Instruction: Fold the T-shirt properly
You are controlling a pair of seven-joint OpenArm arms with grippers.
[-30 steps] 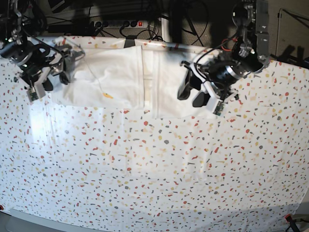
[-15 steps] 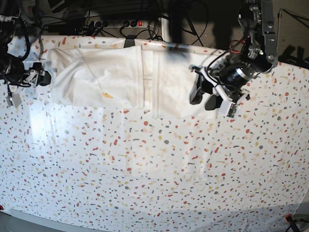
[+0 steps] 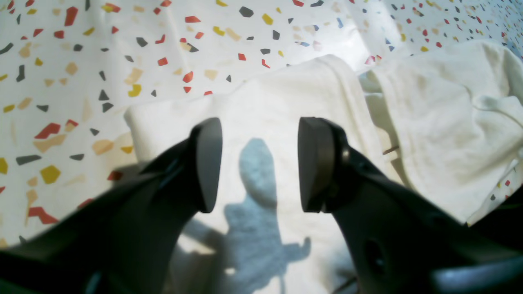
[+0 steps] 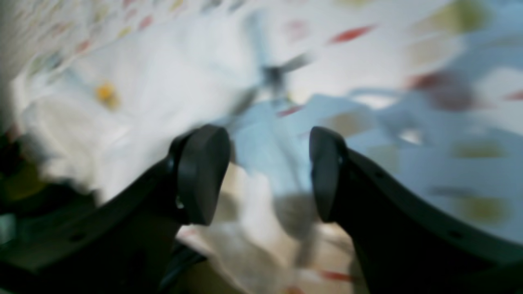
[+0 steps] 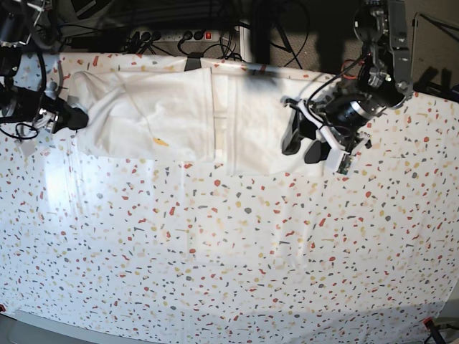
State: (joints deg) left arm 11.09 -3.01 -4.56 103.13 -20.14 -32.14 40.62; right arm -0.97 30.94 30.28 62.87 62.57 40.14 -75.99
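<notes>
Going from left to right across the base view, the right gripper [image 5: 68, 118] was found at the left end of the T-shirt [image 5: 179, 118], having been lowered toward the cloth since a second before, when it had sat over the shirt's left corner. In the right wrist view its fingers [image 4: 202, 173] were seen spread wide with nothing between them, though that picture was badly smeared and little else could be read from it.

The T-shirt was laid as a long band across the far edge of the tablecloth [image 5: 229, 258], plain white side up, with a fold line near its middle and a small yellow spot on its left half. Its outline was not seen to have altered between the pictures — no cloth had been carried along.

Further right, the left gripper [image 5: 308, 143] had been shifted slightly rightward toward the shirt's right end and then held there. Its fingers [image 3: 206, 163] were apart, hovering well above the shirt's right end, and no fabric was pinched.

It was judged that the right gripper was coming down to take hold of the shirt's left end while the left gripper waited — a further fold across the band appeared to remain.
</notes>
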